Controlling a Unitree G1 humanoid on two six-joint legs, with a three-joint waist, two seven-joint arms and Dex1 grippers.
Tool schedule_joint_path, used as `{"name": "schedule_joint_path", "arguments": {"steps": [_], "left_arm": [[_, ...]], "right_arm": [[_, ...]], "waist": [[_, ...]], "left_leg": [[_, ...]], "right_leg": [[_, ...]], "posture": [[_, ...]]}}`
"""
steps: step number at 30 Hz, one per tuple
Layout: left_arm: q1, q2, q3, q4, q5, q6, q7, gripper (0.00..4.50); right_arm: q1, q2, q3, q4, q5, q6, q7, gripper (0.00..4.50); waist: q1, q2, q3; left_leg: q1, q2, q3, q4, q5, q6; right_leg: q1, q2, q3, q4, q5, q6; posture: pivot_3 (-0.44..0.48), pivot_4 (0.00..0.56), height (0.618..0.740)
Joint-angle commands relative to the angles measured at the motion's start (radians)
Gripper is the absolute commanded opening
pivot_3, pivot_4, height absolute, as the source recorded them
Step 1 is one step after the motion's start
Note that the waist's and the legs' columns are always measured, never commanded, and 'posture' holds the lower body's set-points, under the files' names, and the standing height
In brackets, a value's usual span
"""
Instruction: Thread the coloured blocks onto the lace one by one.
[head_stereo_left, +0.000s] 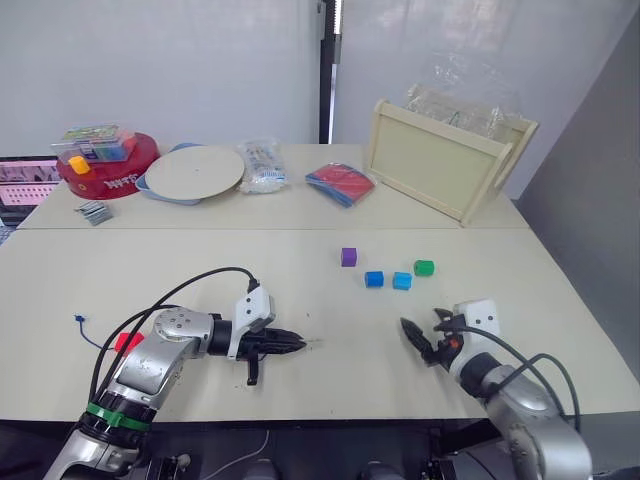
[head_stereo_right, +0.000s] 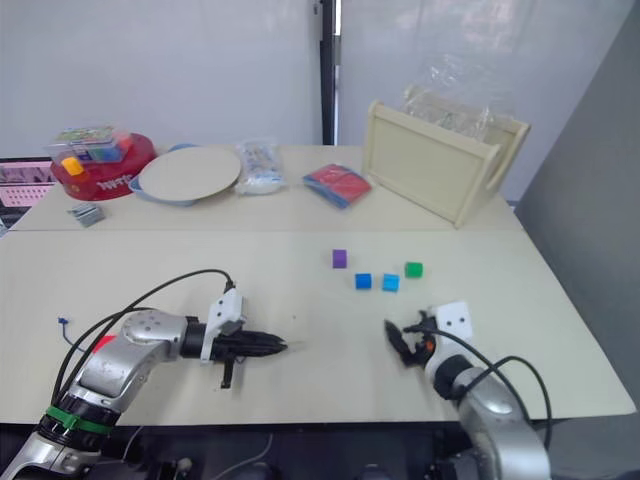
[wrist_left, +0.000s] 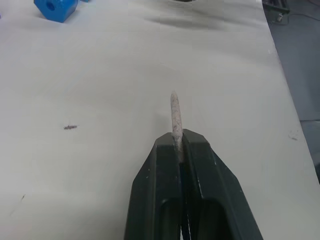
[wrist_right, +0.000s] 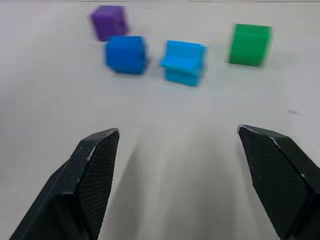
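My left gripper (head_stereo_left: 297, 345) hovers low over the front middle of the table, shut on the stiff pale tip (wrist_left: 174, 112) of the lace, which sticks out past the fingertips. The dark-blue lace trails back to its knot (head_stereo_left: 78, 320) at the table's left. A red block (head_stereo_left: 127, 341) lies beside my left forearm. Purple (head_stereo_left: 348, 257), blue (head_stereo_left: 374, 279), lighter blue (head_stereo_left: 402, 281) and green (head_stereo_left: 424, 268) blocks sit in a loose row right of centre. My right gripper (head_stereo_left: 421, 337) is open and empty, just in front of that row, pointing at it (wrist_right: 177, 145).
A wooden tray (head_stereo_left: 440, 160) leans at the back right. Along the back stand a red tub (head_stereo_left: 105, 165) with a yellow piece, a pale plate (head_stereo_left: 195, 172), a clear bag (head_stereo_left: 262, 165) and a red-and-blue packet (head_stereo_left: 340, 183). Black cables loop over my left arm.
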Motion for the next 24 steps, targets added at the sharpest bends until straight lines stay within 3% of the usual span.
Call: {"name": "schedule_joint_path", "arguments": {"steps": [1, 8, 14, 24], "left_arm": [[0.0, 0.009, 0.007, -0.034, -0.01, 0.0, -0.009, 0.0], [0.009, 0.007, 0.003, -0.041, 0.0, -0.005, 0.0, 0.0], [0.018, 0.006, 0.004, -0.038, 0.011, -0.018, 0.009, 0.0], [0.065, 0.007, 0.009, -0.057, 0.019, -0.041, 0.023, 0.0]], "right_arm": [[-0.092, 0.045, 0.001, 0.09, -0.067, -0.08, -0.133, 4.02], [-0.274, 0.026, -0.032, 0.275, -0.055, -0.103, -0.169, 4.02], [-0.442, -0.012, -0.07, 0.319, 0.019, 0.056, -0.167, 4.02], [-0.592, -0.051, -0.025, 0.516, -0.033, 0.102, -0.2, 4.02]], "waist": [[-0.008, 0.0, 0.0], [-0.009, 0.0, 0.0], [-0.009, 0.001, 0.0], [-0.01, 0.001, 0.0]], "left_leg": [[0.0, 0.0, 0.0, -0.001, 0.0, 0.0], [0.0, 0.0, 0.0, -0.003, 0.0, -0.001], [-0.001, 0.0, 0.0, -0.003, 0.0, -0.001], [-0.001, 0.0, 0.001, -0.004, 0.0, -0.001]], "right_leg": [[0.0, 0.0, 0.0, 0.0, 0.0, 0.0], [-0.001, 0.0, 0.0, -0.001, 0.0, 0.0], [-0.001, -0.001, 0.0, -0.001, 0.0, 0.0], [-0.002, -0.001, 0.0, -0.001, 0.0, 0.0]], "posture": [[0.0, 0.15, 0.74], [0.0, 0.15, 0.74], [0.0, 0.15, 0.74], [0.0, 0.15, 0.74]]}}
